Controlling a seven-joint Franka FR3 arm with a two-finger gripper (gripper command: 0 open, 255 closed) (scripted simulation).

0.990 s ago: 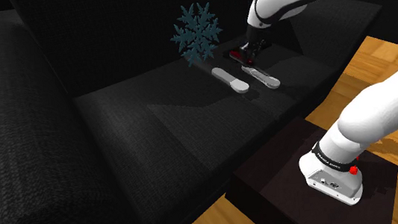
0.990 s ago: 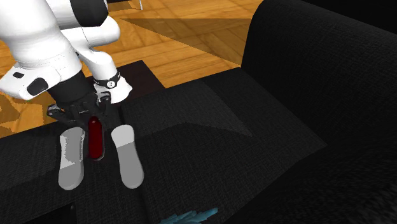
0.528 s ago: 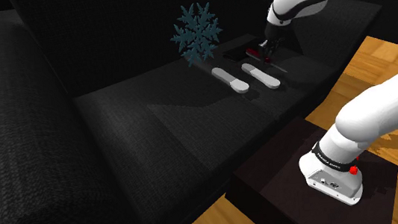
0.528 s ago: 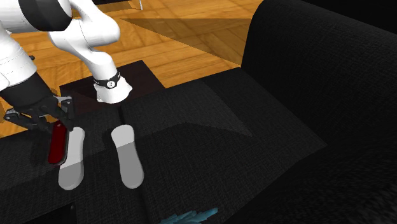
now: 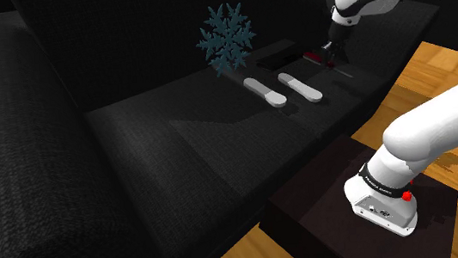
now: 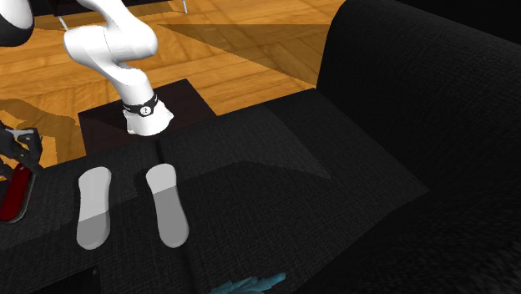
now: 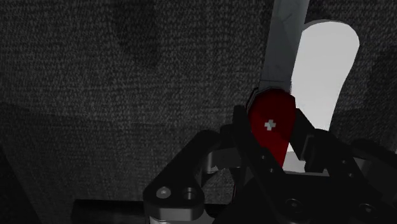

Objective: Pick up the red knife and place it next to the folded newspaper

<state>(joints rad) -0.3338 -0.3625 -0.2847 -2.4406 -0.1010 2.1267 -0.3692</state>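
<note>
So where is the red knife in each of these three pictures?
Shoulder view: the red knife is at the upper right, in the hand, just above and right of two pale oblong pieces.
Second exterior view: the knife is at the left edge, left of the pair.
Wrist view: the knife is clasped by the hand, with one pale piece beyond it.
Shared landmark: the pale pair on the dark sofa.

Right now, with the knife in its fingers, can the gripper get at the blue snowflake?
Likely it can reach it, but not grasp it: the gripper is shut on the knife. The sofa seat toward the snowflake shows nothing tall.
</note>
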